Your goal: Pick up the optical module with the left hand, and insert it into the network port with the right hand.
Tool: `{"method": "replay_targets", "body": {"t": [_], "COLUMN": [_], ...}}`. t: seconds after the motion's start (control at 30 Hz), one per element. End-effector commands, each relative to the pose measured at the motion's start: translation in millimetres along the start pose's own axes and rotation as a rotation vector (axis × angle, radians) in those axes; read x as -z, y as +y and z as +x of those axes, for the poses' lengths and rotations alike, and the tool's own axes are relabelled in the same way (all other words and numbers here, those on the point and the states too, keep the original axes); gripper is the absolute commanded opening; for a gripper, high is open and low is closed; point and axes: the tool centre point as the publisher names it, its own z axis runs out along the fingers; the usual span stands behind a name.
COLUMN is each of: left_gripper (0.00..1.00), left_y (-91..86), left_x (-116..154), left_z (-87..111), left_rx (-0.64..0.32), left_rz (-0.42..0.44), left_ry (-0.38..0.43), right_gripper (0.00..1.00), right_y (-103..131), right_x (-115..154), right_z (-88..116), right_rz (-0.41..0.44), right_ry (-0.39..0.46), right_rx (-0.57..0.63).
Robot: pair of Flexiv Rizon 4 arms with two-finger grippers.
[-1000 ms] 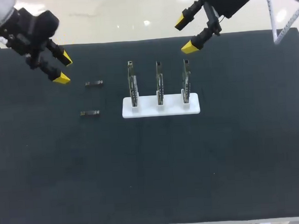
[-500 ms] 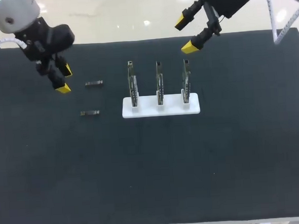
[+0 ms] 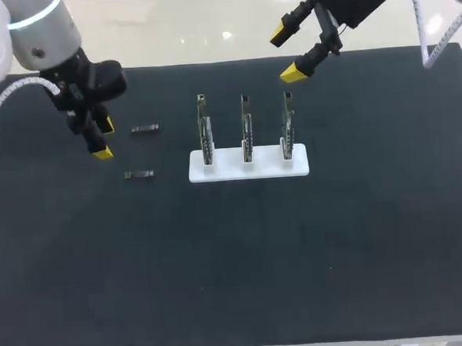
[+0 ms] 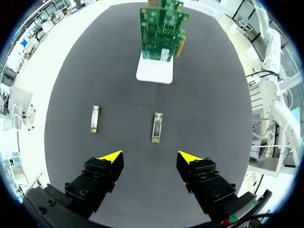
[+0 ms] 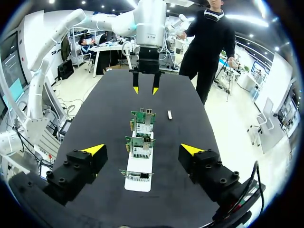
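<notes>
- The rear optical module (image 3: 145,129) and front optical module (image 3: 139,175), slim metallic bars, lie flat on the desk (image 3: 299,255), which has a matte black cover.
- To their right, a flat white base (image 3: 248,163) holds three thin green circuit boards (image 3: 246,125) upright in a row.
- The left pincer (image 3: 103,139) hangs angled down just left of the modules, its yellow wedge tips spread and gripping nothing.
- The right pincer (image 3: 285,55) hovers over the desk's rear edge, fingers wide apart.
</notes>
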Motion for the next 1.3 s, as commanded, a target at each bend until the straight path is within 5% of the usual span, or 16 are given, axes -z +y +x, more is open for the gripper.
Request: {"method": "replay_targets", "body": {"t": [0.03, 1.3], "left_gripper": [1.00, 1.00], "left_y": [2.2, -10.5], "left_x": [-12, -60], "left_z": [1.5, -9.3], "left_rx": [0.003, -0.023], "left_rz": [-0.003, 0.020], "left_ry": [0.019, 0.057], "right_gripper": [1.00, 1.00], "right_y": [1, 1], "right_x": [0, 0], "right_z": [0, 0], "right_rz": [0.001, 0.001], "right_ry": [-0.002, -0.002], "right_rx": [0.001, 0.001]}}
